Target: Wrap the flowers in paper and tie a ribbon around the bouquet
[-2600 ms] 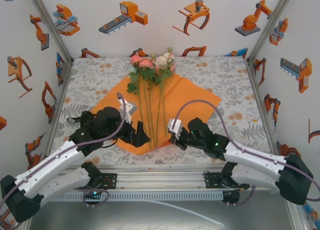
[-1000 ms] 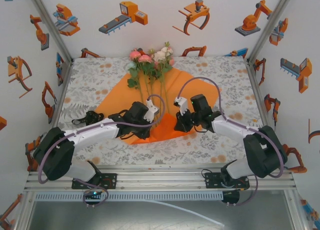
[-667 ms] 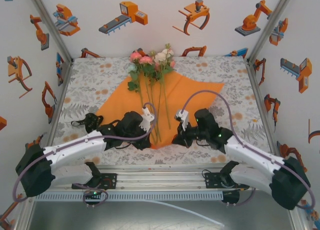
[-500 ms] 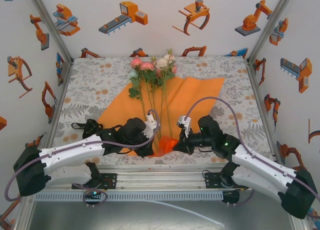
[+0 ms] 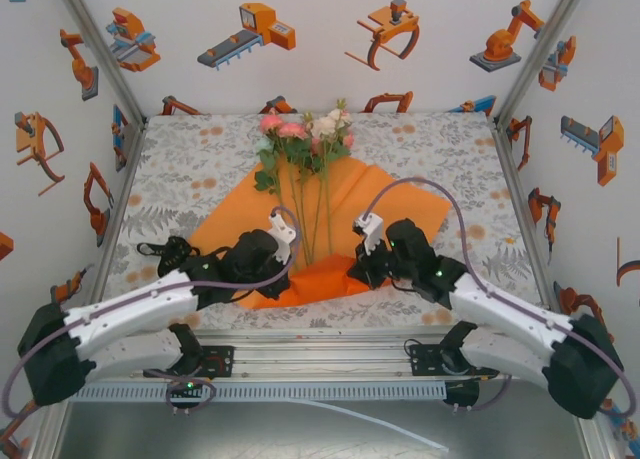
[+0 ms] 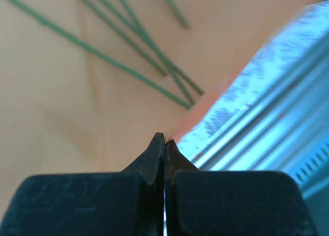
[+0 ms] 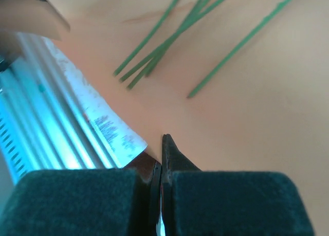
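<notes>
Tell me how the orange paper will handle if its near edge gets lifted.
Probably floppy: the paper bows between the left gripper and right gripper, both pinched shut on its near edge. Likely light, since thin fingertip pinches hold it. The flowers lie loose on it, so their stems may slide or roll as it tilts.
</notes>
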### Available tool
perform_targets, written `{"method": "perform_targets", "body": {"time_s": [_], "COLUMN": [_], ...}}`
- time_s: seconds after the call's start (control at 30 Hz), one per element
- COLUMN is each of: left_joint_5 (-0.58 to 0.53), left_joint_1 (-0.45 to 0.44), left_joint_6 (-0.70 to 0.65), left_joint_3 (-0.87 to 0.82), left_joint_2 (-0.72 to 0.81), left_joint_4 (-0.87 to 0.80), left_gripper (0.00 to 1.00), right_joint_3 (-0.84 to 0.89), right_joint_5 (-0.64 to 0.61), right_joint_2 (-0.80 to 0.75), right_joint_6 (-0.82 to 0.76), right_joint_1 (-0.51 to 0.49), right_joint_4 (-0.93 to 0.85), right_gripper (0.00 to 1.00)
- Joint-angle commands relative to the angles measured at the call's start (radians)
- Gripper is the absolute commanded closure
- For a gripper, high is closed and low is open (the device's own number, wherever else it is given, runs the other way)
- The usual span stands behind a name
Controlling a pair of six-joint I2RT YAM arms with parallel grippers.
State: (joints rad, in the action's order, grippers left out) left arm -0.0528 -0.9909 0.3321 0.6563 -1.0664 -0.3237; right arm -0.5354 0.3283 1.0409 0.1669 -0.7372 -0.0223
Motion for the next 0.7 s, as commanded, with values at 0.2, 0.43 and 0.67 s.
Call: {"method": "perform_targets", "body": {"time_s": [0.2, 0.43, 0.67], "left_joint_5": [-0.186, -0.197, -0.304], "left_joint_1": [0.032, 0.046, 0.055], "left_joint_6": [0.038, 0.054, 0.162], "left_joint_3": [0.027, 0.018, 0.006], "left_joint_2": [-0.153, -0.172, -0.223], "left_joint_4": [-0.007, -0.010, -0.021], "left_gripper": [1.00, 0.86, 1.00], "right_joint_3": [-0.089, -0.112, -0.079], "right_joint_5": [0.032, -0.112, -0.145], "right_joint_2": [0.330, 0.256, -0.035], "right_joint_6": [0.044, 0.078, 0.113], "right_joint_1": [0.102, 0.104, 0.077], "right_joint_4": [0.194, 0.074, -0.137], "right_gripper": [0.62, 0.43, 0.38]}}
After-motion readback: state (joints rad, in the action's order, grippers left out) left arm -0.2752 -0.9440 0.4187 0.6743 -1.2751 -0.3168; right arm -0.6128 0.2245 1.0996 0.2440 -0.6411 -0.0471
